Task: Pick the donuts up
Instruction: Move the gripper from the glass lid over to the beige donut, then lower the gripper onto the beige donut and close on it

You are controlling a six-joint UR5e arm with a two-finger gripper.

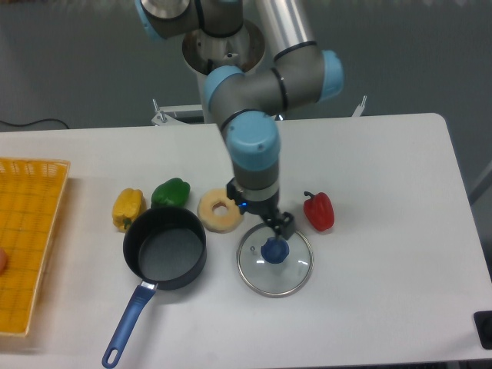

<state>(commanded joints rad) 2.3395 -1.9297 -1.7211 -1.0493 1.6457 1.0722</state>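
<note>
The donut (221,211) is a pale cream-yellow ring with a small centre hole. It lies flat on the white table (384,184), just behind the black pot (164,247). My gripper (270,221) hangs on the arm just right of the donut, over the back rim of the glass lid (274,264). Its dark fingers (283,224) seem spread and hold nothing. It does not touch the donut.
A yellow pepper (127,208) and a green pepper (171,191) lie left of the donut. A red pepper (319,211) lies to the right of the gripper. The lid has a blue knob (274,250). A yellow basket (27,238) stands at the left edge.
</note>
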